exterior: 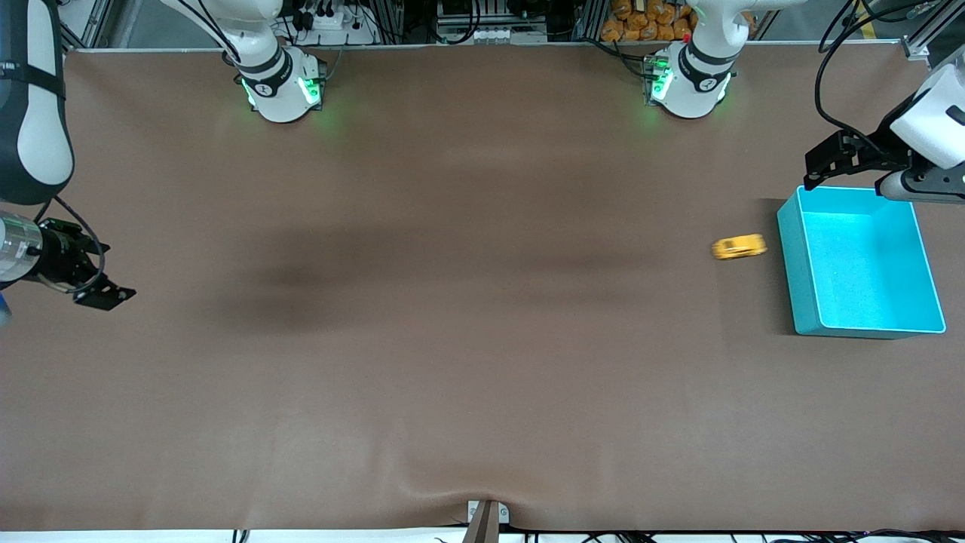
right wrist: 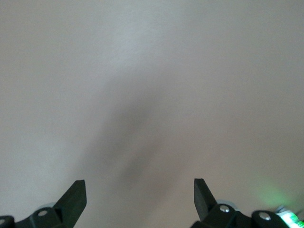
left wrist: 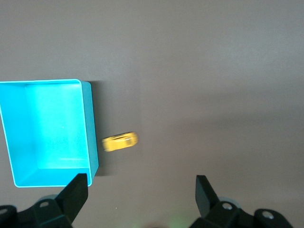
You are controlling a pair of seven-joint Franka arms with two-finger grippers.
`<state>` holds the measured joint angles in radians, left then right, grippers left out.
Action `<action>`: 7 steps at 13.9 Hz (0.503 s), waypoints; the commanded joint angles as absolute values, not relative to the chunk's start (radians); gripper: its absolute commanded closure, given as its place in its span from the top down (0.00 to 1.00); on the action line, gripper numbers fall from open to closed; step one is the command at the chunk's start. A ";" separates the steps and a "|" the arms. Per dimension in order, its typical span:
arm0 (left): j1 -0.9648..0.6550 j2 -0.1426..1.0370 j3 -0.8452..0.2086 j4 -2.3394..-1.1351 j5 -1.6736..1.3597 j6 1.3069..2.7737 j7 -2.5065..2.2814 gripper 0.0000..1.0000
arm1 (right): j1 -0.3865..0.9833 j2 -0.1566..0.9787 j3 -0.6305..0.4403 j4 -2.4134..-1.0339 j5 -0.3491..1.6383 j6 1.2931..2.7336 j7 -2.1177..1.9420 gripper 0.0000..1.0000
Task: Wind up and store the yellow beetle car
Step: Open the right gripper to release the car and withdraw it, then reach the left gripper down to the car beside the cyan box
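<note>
One yellow beetle car blurred beside teal bin; both tools spread, empty.

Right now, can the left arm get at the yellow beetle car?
Probably yes. The yellow beetle car sits on the table beside the teal bin, nothing over it. The left gripper, fingers open, hovers by the bin's rim, so a top-down approach looks free.

Nothing legible is showing anywhere: no words, brand names, numbers or signs are appearing on any surface (the small dark marks on the arm bases are staying unreadable).
</note>
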<state>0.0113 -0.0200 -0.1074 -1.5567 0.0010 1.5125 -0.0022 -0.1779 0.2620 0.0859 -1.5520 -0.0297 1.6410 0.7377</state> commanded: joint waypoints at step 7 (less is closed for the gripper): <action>0.023 -0.002 -0.110 -1.562 -0.006 1.514 -0.001 1.00 | -0.110 0.256 0.098 -1.451 0.003 1.533 0.403 1.00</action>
